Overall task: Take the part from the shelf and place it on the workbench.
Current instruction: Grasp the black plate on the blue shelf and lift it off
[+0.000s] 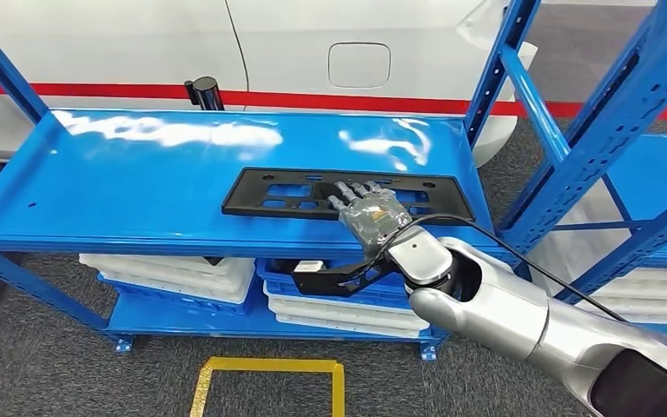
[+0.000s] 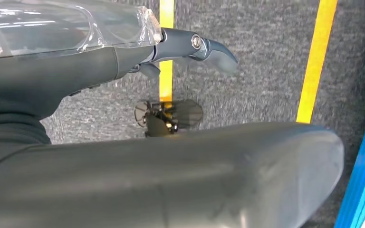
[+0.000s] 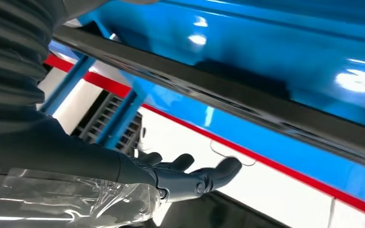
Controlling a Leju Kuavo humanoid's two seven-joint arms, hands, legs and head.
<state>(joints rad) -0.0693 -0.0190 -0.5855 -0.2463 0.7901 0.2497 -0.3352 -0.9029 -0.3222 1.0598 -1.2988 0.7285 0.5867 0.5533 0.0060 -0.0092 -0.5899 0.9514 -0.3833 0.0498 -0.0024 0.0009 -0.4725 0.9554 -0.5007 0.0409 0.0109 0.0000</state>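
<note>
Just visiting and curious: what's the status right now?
Right hand open over black part on shelf. Left hand hangs, holding nothing. Nothing in the way.

Shelf (image 1: 139, 174): glossy blue w/ white glare patches. Part (image 1: 287, 193): matte black. Right hand (image 1: 372, 213): dark grey under clear plastic wrap; arm silver. Trays (image 1: 174, 274): white. Floor (image 1: 52, 373): grey carpet, yellow tape lines (image 1: 269, 365). Car panel (image 1: 313, 52): white w/ red stripe.

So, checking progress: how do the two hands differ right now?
The right hand reaches over the black part on the blue shelf, fingers spread; the left hand hangs over grey floor, far from any part. Both hold nothing.
</note>
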